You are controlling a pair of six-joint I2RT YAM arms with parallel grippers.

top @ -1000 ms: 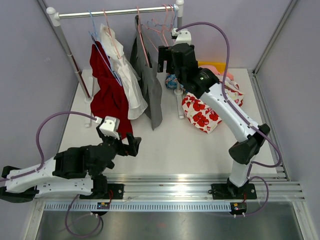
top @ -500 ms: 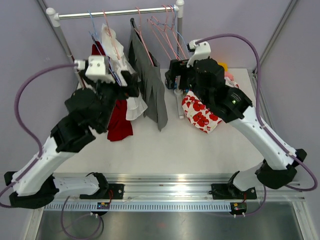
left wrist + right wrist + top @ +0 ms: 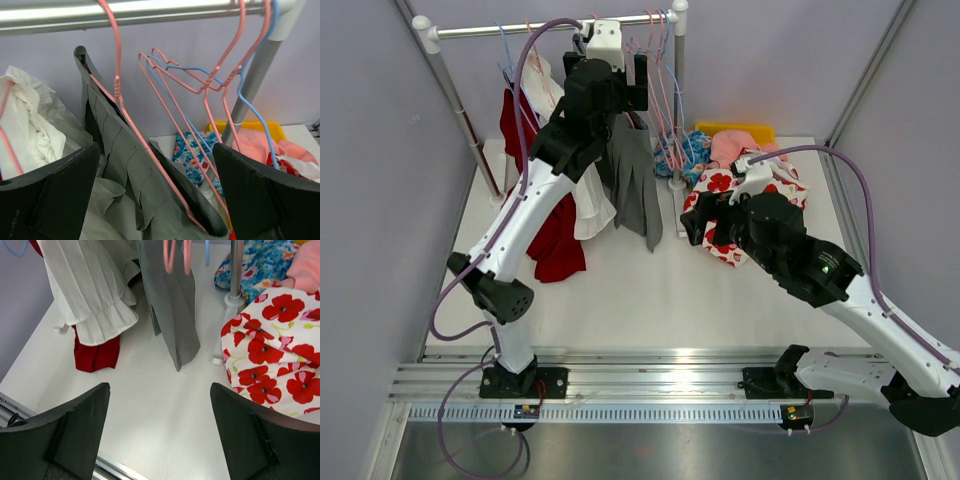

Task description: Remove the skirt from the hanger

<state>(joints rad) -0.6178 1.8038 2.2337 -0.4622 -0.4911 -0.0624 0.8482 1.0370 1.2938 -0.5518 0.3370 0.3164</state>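
The grey skirt (image 3: pixel 636 190) hangs from a pink hanger (image 3: pixel 118 86) on the rail. My left gripper (image 3: pixel 632 95) is raised to the rail and stands open. In the left wrist view the skirt's waistband (image 3: pixel 135 185) and the hanger's sloping arm lie between the two fingers of the left gripper (image 3: pixel 156 148), and neither finger touches them. My right gripper (image 3: pixel 705 228) is open and empty, high over the table to the right of the skirt. In the right wrist view the skirt's hem (image 3: pixel 172 305) hangs ahead of the right gripper (image 3: pixel 160 390).
A white pleated garment (image 3: pixel 582 190) and a red one (image 3: pixel 552 240) hang left of the skirt. Empty pink and blue hangers (image 3: pixel 205 85) hang to its right by the rack post (image 3: pixel 678 120). A poppy-print cloth (image 3: pixel 730 220) and other clothes lie at the back right.
My left arm has risen from the front left of the table up to the rail at the skirt. My right arm has drawn back from the rail and down towards the table.
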